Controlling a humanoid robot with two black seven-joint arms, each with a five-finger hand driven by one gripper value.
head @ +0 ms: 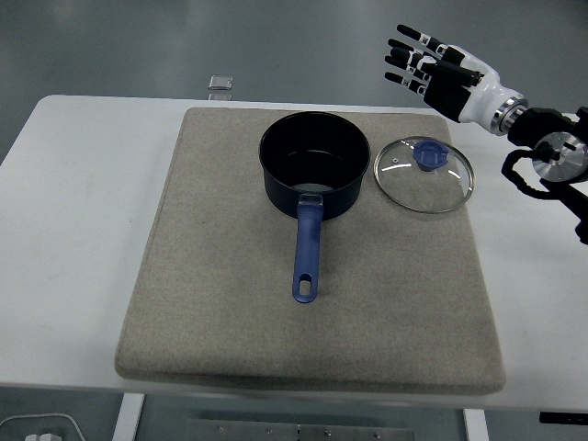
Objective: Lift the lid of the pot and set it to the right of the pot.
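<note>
A dark blue pot [314,163] stands uncovered on the grey mat [211,303], its blue handle [308,253] pointing toward the near edge. The glass lid [424,175] with a blue knob [428,155] lies flat on the mat just right of the pot. My right hand [424,66] hovers high above the table's far edge, up and behind the lid, with fingers spread and nothing in them. The left arm does not show.
The mat covers most of the white table [73,230]. A small clear object [221,84] lies at the far edge, behind the mat's left corner. White cables [32,430] show below the table at bottom left.
</note>
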